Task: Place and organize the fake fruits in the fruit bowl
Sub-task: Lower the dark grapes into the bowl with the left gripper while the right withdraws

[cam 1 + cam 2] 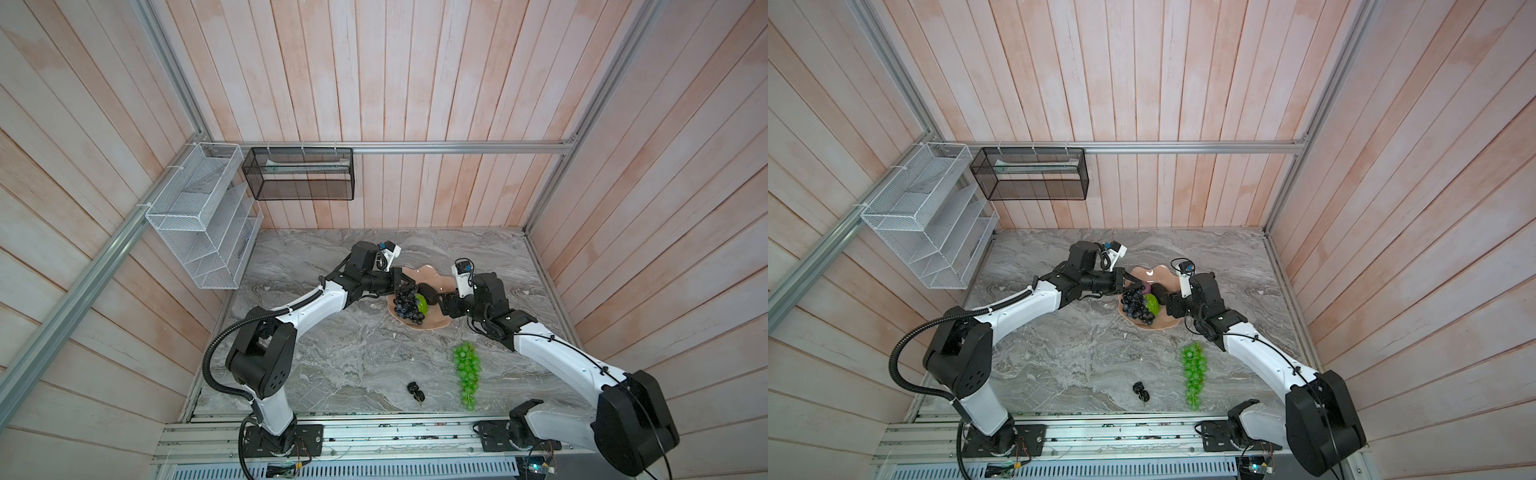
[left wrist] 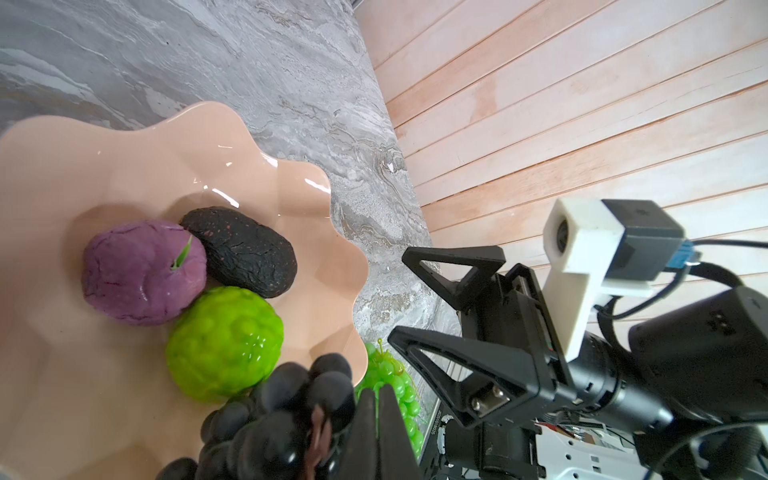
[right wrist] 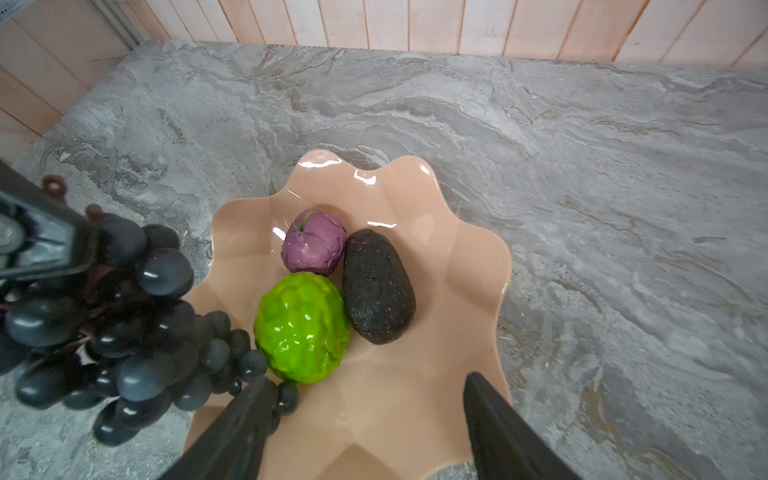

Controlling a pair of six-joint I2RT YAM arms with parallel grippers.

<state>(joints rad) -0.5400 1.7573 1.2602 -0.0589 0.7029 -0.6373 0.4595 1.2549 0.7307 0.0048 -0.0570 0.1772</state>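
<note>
Right wrist view puts the wide, shallow, glossy salmon-pink fruit bowl with its wavy, shell-like rim right below you, on the grey marbled tabletop. Three plastic pieces lie in its hollow, touching one another: a purple round fruit with a small green stem, a dark bumpy oval beside it, and a lime-green lumpy fruit pressed against both. Your right gripper hangs above the near part of the bowl with its jaws spread apart and nothing between them. The left wrist view shows the same, jaws parted and empty.

Your left gripper is clenched on the stem end of the long black-purple grape bunch. The bunch hangs from it at the bowl's edge, its thin end reaching over the rim to just beside the lime-green lumpy fruit. You cannot tell from these views whether the grapes rest on the dish.

In both top views, two more pieces lie on the tabletop outside the bowl, toward its front edge. The long bright green grape bunch lies stretched out beside your right arm, its upper end near the bowl's rim but not touching it. The tiny black cluster sits to its left, apart from it and farther from the bowl.
</note>
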